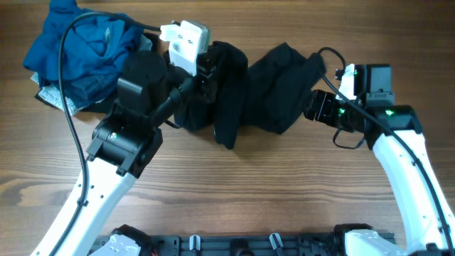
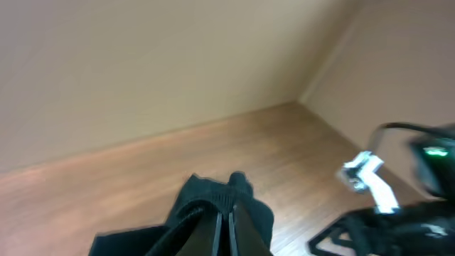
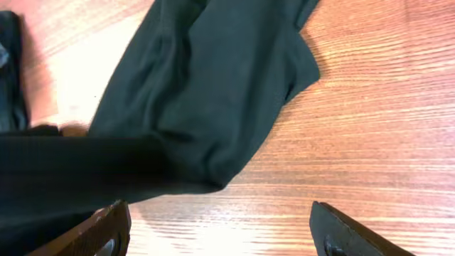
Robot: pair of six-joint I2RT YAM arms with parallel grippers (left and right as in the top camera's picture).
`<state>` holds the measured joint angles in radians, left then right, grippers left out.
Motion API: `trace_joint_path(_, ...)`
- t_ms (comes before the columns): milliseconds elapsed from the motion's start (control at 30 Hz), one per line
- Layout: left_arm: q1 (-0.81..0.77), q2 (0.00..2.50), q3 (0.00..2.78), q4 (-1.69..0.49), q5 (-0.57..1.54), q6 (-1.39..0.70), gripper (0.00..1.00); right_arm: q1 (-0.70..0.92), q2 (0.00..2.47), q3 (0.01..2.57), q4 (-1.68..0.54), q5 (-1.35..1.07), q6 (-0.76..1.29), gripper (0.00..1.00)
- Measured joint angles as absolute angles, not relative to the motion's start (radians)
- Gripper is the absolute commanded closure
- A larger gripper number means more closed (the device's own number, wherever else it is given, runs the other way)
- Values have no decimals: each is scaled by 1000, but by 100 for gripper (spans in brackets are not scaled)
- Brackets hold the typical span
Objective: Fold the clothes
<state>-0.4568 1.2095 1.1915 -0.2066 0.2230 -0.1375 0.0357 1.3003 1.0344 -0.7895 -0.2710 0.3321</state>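
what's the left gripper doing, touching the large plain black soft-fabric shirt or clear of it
Touching. The left wrist view shows the left gripper shut, with the black shirt pinched and bunched at its fingertips.

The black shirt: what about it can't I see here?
Overhead: the black shirt is bunched, folds hiding sleeves and collar.
Left wrist: blurred; the bottom edge cuts off the shirt around the left tool.
Right wrist: top and left edges cut it off.

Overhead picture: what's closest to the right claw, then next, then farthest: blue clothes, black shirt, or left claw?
From the right claw:
1. black shirt, right beside it.
2. left claw, farther left, gripping the shirt.
3. blue clothes, far top-left corner.
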Motion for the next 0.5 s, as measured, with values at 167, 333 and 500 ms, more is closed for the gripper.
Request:
trace_joint_path(167, -490, 1204, 1192, -224, 140, -223, 96, 36, 1286, 1034, -783, -250, 331, 18)
trace_joint_path(333, -525, 1185, 1240, -144, 82, -250, 96, 36, 1286, 1034, -781, -245, 331, 18)
trace_joint_path(500, -525, 1223, 1251, -309, -121, -267, 96, 36, 1286, 1034, -770, -224, 331, 18)
